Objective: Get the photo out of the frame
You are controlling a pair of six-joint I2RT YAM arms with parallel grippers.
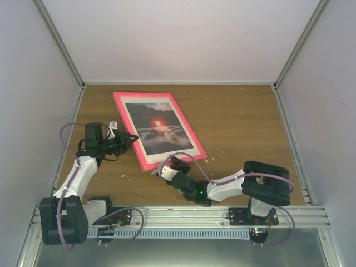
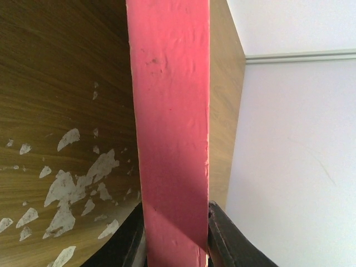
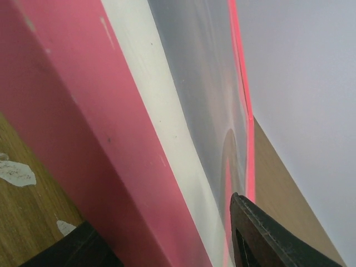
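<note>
Top external view: the frame (image 1: 124, 119), photo (image 1: 159, 127) inside, is held centre-left above the surface (image 1: 239, 122) — left fingers (image 2: 231, 245) clamped on its left edge, right fingers (image 3: 261, 239) half-open astride its lower short edge — grip unclear.

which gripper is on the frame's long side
The left gripper: it pinches the long left side of the frame. The right gripper straddles the near short end instead.

No legible text, label, brand or number in any view; none on frame (image 1: 143, 95), photo (image 1: 158, 125) or table (image 1: 239, 122).
</note>
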